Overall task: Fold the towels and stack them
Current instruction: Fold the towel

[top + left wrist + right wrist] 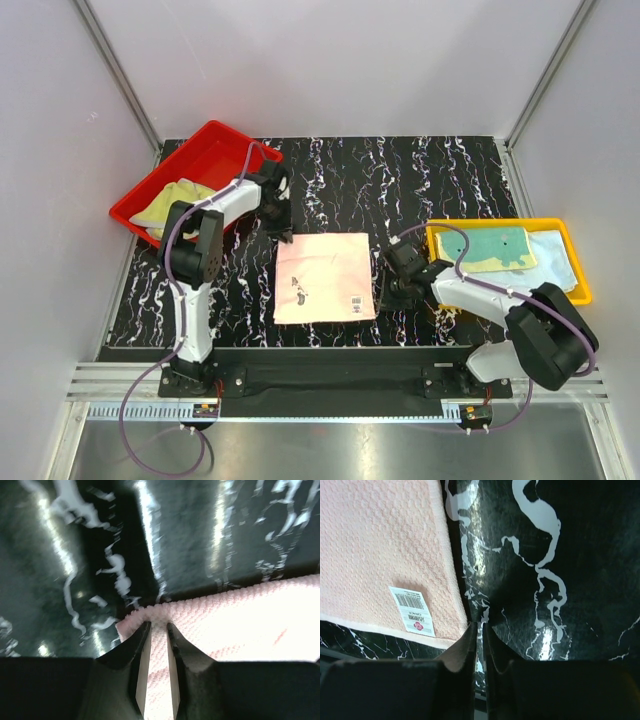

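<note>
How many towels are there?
4. A pink towel lies on the table; a yellow-green towel is in the red tray; a green towel and a pale blue towel share the yellow tray. More may hide underneath.

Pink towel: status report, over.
Left gripper at pink towel far-left corner, jaws narrow, grip unclear. Right gripper nearly shut, empty, over bare table beside near-right corner. Towel flat, unfolded. Nothing in the way.

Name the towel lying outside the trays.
The pink square cloth towel, flat on the black marbled table; others lie in the red tray and yellow tray.
</note>
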You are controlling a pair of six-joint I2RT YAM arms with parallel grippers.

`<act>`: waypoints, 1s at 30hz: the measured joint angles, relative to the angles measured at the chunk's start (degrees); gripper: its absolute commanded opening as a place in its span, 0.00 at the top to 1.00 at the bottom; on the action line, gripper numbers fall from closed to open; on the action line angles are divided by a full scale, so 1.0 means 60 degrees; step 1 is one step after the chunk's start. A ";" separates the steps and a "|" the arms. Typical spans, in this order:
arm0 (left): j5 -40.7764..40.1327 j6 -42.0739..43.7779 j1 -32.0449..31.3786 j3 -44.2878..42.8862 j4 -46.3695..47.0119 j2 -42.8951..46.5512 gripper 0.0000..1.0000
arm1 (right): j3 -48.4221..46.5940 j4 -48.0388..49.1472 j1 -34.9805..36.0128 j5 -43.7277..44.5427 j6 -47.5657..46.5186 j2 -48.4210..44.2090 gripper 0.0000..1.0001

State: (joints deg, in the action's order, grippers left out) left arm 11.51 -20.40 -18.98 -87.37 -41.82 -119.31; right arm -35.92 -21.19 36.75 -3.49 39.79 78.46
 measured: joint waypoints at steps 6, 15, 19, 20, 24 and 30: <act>0.0572 0.0055 -0.0102 -0.0557 -0.0022 -0.0364 0.70 | -0.0408 -0.0834 0.0036 0.0342 0.0084 -0.0233 0.81; -0.0973 -0.0601 -0.0211 -0.0146 -0.0780 0.1388 0.64 | -0.4033 -0.0681 -0.0463 0.0696 -0.1512 0.1475 0.87; -0.0699 -0.1202 -0.0222 0.2178 -0.0025 0.3796 0.64 | -0.4969 -0.0251 -0.0994 0.0455 -0.2014 0.2922 0.88; -0.0568 -0.1384 -0.0313 0.2805 0.0153 0.4255 0.64 | -0.5125 -0.0124 -0.1104 0.0368 -0.2116 0.3308 0.88; -0.0091 -0.2076 -0.0812 0.4699 0.0863 0.4812 0.64 | -0.5504 0.0047 -0.1326 0.0273 -0.2426 0.4477 0.90; 0.0492 -0.3238 -0.1392 0.6929 0.2018 0.5023 0.64 | -0.5697 0.0353 -0.1548 0.0200 -0.2674 0.5286 0.93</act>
State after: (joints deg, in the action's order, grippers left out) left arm 14.46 -39.83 -27.33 -45.80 -29.71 -89.17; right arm -70.11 -19.07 27.46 -2.28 23.75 110.17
